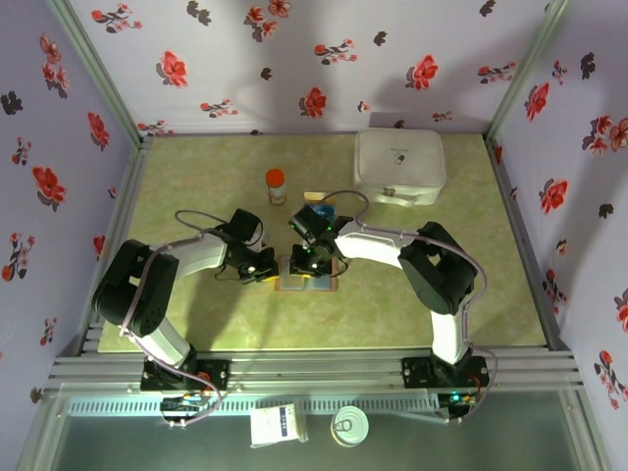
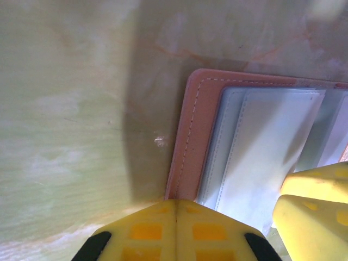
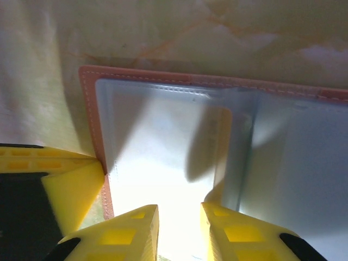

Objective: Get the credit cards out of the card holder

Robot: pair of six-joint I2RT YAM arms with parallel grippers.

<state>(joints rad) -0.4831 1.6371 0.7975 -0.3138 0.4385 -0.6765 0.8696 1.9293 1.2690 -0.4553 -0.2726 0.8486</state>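
Left wrist: left pincer (image 2: 175,212) closed, touching card holder (image 2: 197,136); right pincer (image 3: 179,216) slightly parted.

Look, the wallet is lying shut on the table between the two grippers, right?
No, the wallet lies open, its blue-grey pockets facing up, as the right wrist view shows. It does lie on the table between the left gripper and the right gripper.
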